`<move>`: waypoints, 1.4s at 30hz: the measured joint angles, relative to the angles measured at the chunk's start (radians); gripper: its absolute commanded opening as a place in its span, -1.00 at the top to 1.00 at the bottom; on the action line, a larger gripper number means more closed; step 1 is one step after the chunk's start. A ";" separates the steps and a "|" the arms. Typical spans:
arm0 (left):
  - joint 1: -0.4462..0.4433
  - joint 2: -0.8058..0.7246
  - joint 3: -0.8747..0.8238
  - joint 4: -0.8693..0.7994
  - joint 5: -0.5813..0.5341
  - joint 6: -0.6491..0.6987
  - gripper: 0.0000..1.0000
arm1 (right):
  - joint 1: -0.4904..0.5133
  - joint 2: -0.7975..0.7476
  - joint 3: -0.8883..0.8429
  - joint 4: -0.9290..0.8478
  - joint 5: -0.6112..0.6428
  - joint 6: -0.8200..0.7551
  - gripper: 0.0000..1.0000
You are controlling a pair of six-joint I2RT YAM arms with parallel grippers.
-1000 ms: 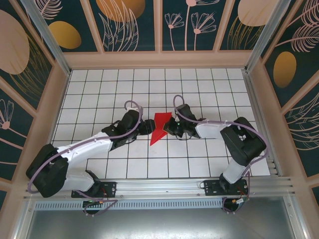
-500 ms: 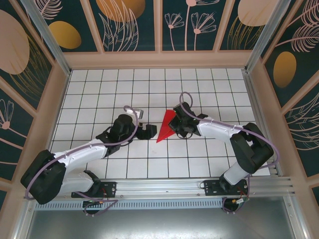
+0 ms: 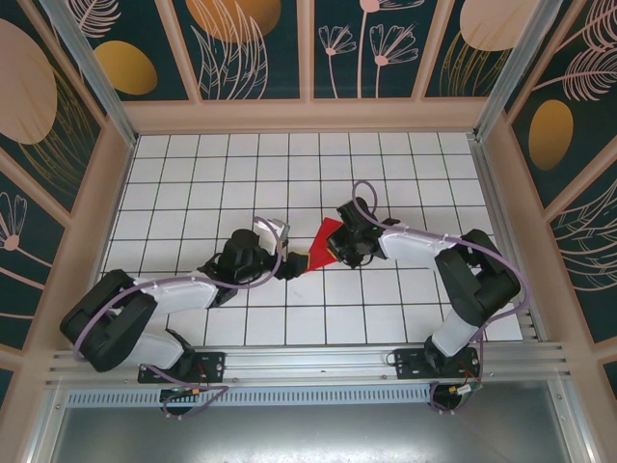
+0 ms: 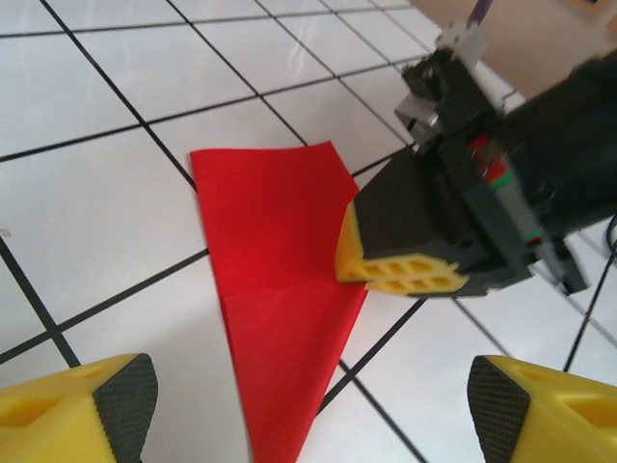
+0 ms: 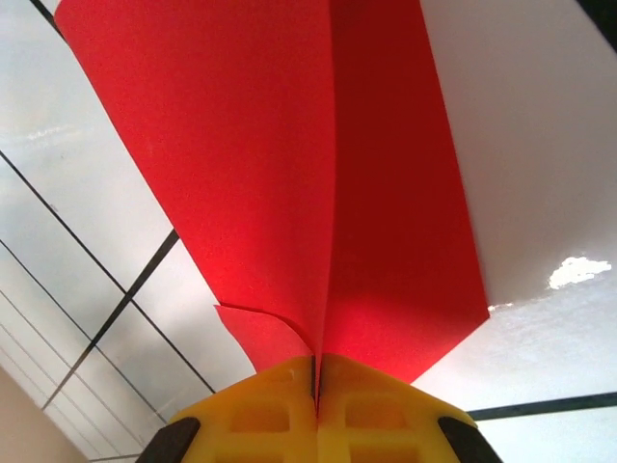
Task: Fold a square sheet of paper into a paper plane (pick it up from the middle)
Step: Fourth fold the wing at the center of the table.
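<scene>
The red sheet of paper (image 3: pixel 322 243) is folded into a narrow pointed wedge, the shape of a paper plane, and lies mid-table. Its tip points toward the left arm. My right gripper (image 3: pixel 338 247) is shut on its wide end, with the paper's centre fold (image 5: pixel 289 174) pinched between the yellow fingers (image 5: pixel 280 405). In the left wrist view the paper (image 4: pixel 275 289) lies flat on the tiles with the right gripper (image 4: pixel 400 272) clamped on its edge. My left gripper (image 4: pixel 313 403) is open above the table, its pads either side of the tip and not touching it.
The white grid-tiled table (image 3: pixel 193 174) is walled by wooden panels (image 3: pixel 308 116) on three sides. A metal rail (image 3: pixel 308 365) holding the arm bases runs along the near edge. Both forearms converge at mid-table.
The left gripper backed off left, then came in toward the tip with wider jaws. The right gripper kept its grip and turned the paper slightly.
</scene>
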State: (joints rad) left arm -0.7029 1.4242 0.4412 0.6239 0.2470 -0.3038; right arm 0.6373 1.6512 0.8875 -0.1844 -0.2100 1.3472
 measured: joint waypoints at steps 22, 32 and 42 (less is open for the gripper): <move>-0.044 0.298 0.137 0.072 0.034 0.232 -0.23 | -0.057 0.093 0.095 -0.045 -0.151 -0.014 1.00; -0.044 0.350 0.160 0.067 0.007 0.267 0.00 | -0.069 0.100 0.139 -0.059 -0.196 -0.040 0.92; -0.044 0.350 0.161 0.068 -0.024 0.277 0.36 | -0.069 0.131 0.155 -0.067 -0.211 -0.055 0.82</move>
State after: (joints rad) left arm -0.7467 1.7741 0.6018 0.6918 0.2234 -0.0265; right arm 0.5682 1.7824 1.0428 -0.2516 -0.4213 1.2919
